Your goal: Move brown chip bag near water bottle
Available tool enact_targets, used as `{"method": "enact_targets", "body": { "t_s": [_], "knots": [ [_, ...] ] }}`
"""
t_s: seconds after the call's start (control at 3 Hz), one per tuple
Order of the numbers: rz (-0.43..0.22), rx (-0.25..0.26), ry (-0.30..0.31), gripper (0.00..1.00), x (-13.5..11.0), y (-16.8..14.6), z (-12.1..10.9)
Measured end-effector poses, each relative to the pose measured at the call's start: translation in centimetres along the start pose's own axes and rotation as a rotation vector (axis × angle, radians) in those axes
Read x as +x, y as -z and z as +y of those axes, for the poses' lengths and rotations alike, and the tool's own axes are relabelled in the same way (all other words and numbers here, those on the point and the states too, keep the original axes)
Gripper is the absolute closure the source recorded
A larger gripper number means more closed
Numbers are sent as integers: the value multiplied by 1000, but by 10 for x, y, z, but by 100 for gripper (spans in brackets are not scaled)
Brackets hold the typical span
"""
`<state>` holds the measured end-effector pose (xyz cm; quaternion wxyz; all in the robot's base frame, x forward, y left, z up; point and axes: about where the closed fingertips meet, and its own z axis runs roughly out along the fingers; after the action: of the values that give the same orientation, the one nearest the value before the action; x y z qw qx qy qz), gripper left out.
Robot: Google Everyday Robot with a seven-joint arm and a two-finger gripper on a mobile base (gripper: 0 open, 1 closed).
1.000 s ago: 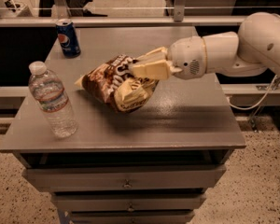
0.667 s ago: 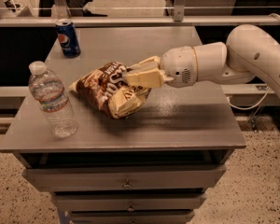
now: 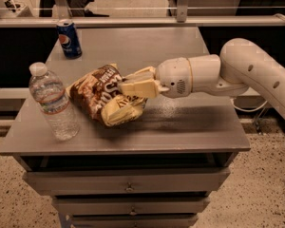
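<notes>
The brown chip bag, dark brown with tan ends and white lettering, is over the grey table top, its left end close to the water bottle. The bottle is clear, white-capped, and stands upright near the table's front left. My gripper reaches in from the right on a white arm and is opening at the bag's right part, its cream fingers releasing the foil. Whether the bag touches the bottle I cannot tell.
A blue Pepsi can stands upright at the table's back left. Drawers sit under the table top. A rail and glass partition run behind the table. My arm spans the right side above the table.
My gripper has carried the chip bag leftward, closer to the water bottle. The bottle and the can have not moved.
</notes>
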<state>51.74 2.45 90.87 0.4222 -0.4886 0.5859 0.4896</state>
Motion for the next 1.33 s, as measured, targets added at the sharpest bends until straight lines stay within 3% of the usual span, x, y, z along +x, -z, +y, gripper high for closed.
{"method": "enact_targets", "body": {
  "t_s": [0.67, 1.0, 1.33],
  "knots": [
    [-14, -15, 1, 12, -11, -9, 10],
    [-1, -12, 19, 0, -19, -7, 12],
    [24, 7, 57, 0, -35, 5, 9]
  ]
}}
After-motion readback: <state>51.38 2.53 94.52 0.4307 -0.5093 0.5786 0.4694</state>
